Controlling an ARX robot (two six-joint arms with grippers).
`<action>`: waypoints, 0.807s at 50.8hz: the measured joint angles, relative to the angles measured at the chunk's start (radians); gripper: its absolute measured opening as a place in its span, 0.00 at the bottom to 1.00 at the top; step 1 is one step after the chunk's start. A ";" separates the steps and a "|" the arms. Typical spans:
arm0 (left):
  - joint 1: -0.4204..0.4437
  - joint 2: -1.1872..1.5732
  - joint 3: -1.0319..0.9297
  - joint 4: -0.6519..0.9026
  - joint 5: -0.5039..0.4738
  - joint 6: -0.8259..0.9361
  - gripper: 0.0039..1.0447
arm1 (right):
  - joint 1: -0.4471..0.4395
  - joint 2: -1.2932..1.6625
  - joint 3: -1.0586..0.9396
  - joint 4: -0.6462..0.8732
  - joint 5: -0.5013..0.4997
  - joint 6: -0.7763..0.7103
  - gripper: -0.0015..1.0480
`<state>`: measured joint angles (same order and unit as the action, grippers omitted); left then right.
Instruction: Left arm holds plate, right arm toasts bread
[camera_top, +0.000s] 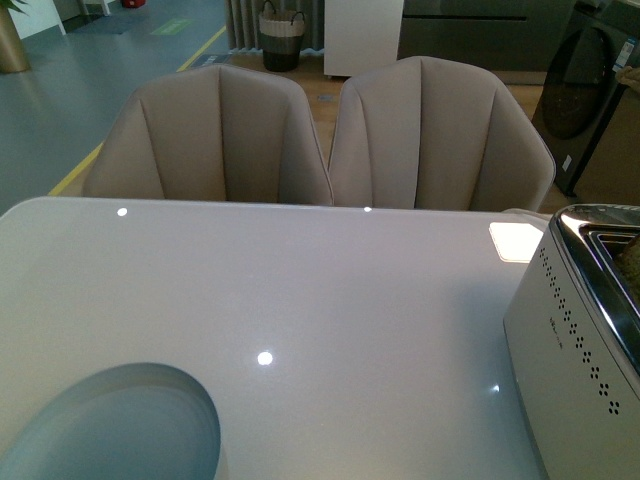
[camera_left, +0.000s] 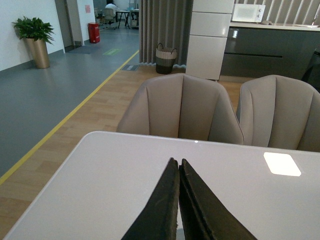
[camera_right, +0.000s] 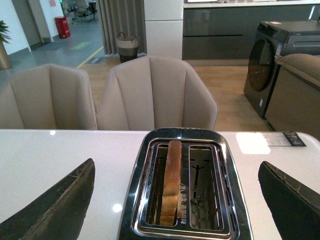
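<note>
Jaws of the left arm (camera_left: 178, 210) are pressed together, holding nothing; right gripper (camera_right: 175, 200) jaws are spread above the toaster (camera_right: 182, 185). Bread (camera_right: 171, 182) stands in one slot. Plate (camera_top: 120, 430) sits at the worktop (camera_top: 300, 290) near edge (ungripped); a nudge could slide it off.

Your left gripper (camera_left: 178, 200) shows two matte black, wedge-shaped fingers with flat faces that taper to thin tips. Your right gripper (camera_right: 177, 200) has the same dark wedges, their edges scuffed and faintly scratched pale.
</note>
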<state>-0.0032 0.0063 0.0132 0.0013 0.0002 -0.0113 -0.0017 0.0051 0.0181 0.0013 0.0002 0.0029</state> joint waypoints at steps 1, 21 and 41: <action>0.000 0.000 0.000 0.000 0.000 0.000 0.11 | 0.000 0.000 0.000 0.000 0.000 0.000 0.92; 0.000 0.000 0.000 0.000 0.000 0.000 0.89 | 0.000 0.000 0.000 0.000 0.000 0.000 0.92; 0.000 0.000 0.000 0.000 0.000 0.002 0.93 | 0.000 0.000 0.000 0.000 0.000 0.000 0.92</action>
<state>-0.0032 0.0063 0.0132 0.0013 0.0002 -0.0093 -0.0017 0.0051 0.0181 0.0013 0.0002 0.0029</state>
